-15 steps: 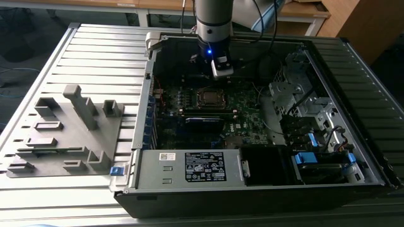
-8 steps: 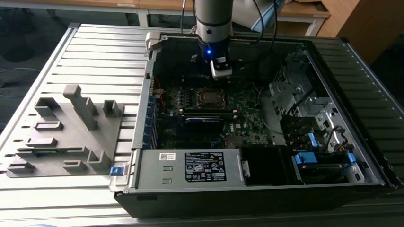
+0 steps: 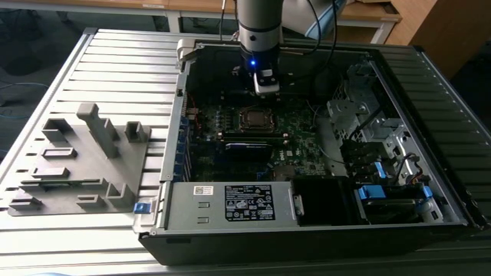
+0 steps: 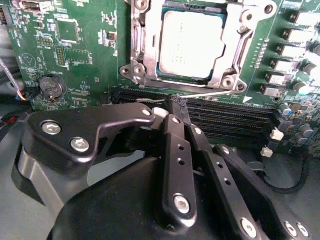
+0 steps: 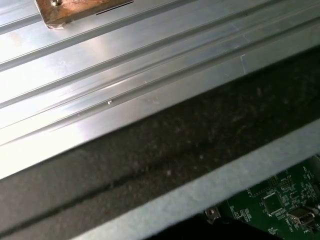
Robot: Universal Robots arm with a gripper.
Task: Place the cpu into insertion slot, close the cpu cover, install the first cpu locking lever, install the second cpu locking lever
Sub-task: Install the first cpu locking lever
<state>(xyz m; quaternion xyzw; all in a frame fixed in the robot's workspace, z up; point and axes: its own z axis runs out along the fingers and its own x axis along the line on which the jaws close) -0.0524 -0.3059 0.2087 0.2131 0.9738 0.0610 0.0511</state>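
The arm stands nearly upright, its wrist pointing straight down (a blue light glows on it), with the pincer at its low end. In the second wrist view its two black fingers run side by side, tips meeting with no gap visible.

room from above is noted over the insertion slot. passage is bounded by the drive cage on the exterior view's right and the power supply toward the camera.

The cpu is dull grey metal, the cpu cover shiny metal.
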